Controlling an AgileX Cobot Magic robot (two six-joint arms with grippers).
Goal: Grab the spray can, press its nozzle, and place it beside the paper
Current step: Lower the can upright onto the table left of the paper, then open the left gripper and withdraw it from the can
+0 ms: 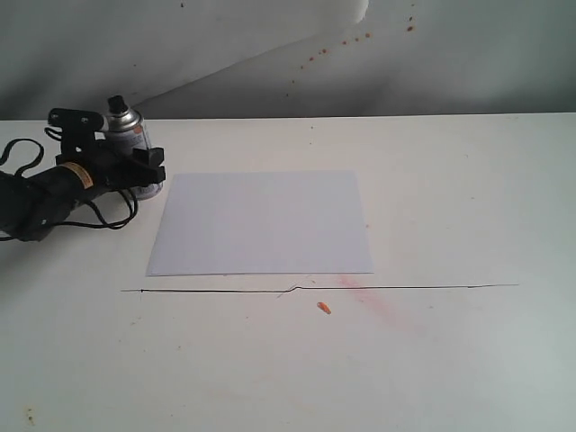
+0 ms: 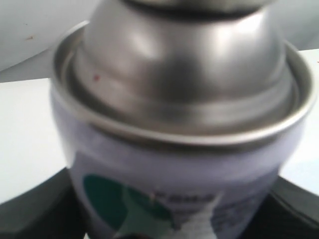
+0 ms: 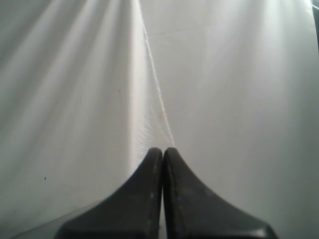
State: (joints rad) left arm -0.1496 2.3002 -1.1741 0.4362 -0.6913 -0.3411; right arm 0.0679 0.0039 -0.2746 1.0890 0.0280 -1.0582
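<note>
Exterior view: 1 spray can [image 1: 127, 137] stands upright at the far-left part of the table [image 1: 450, 180], just beside the far-left corner of the 1 sheet of paper [image 1: 261, 223] but not on it. The left gripper [image 1: 115, 142] reaches in low from the left edge and straddles the can's body. This leaves the 1 black nozzle [image 1: 115, 103] clear above it, probably so it can be pressed later. The can's base looks to be resting on the table. 1 thin black line [image 1: 405, 287] runs across the table on the near side of the paper, with 1 orange fleck [image 1: 323, 308] just below it. Only 1 arm shows here.

Left wrist view: the can's silver dome and label fill the picture. 2 dark pads [image 2: 35, 209] meet the label, 1 on each side, so the claw appears clamped on the can. The grip sits low on the body, which suits a lift.

Right wrist view: the right gripper [image 3: 163, 159] has its 2 fingers [image 3: 134, 199] pressed together with nothing between them. It faces the white cloth backdrop and looks parked out of the way, with no task object in sight.
</note>
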